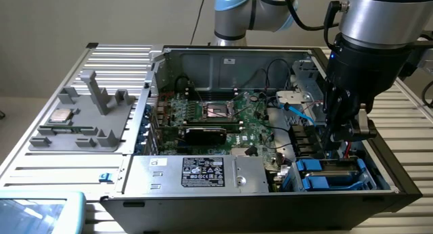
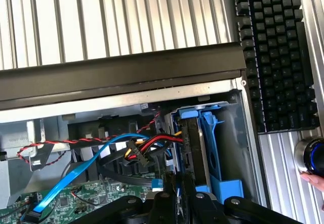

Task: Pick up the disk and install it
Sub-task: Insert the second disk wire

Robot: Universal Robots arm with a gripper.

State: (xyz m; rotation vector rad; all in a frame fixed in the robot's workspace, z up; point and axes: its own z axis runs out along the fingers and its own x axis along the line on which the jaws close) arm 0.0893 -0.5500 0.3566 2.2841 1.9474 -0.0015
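Note:
The disk (image 2: pixel 195 148) stands on edge inside the drive bay at the corner of the open computer case (image 1: pixel 223 56). I see its dark side framed by bright blue plastic rails. My gripper (image 2: pixel 178 186) is right at the disk's near end, its fingers shut on it. In the exterior view my gripper (image 1: pixel 340 141) reaches down into the case on that view's right, just above the blue-railed disk (image 1: pixel 328 172) in the front bay.
Red, black and blue cables (image 2: pixel 136 145) run close beside the bay. The motherboard (image 1: pixel 223 114) and a grey box with a sticker (image 1: pixel 196 174) occupy the case. A grey fixture with a small chip (image 1: pixel 61 115) sits outside. A keyboard (image 2: pixel 276 57) and a person's hand (image 2: pixel 315 179) lie beyond the case wall.

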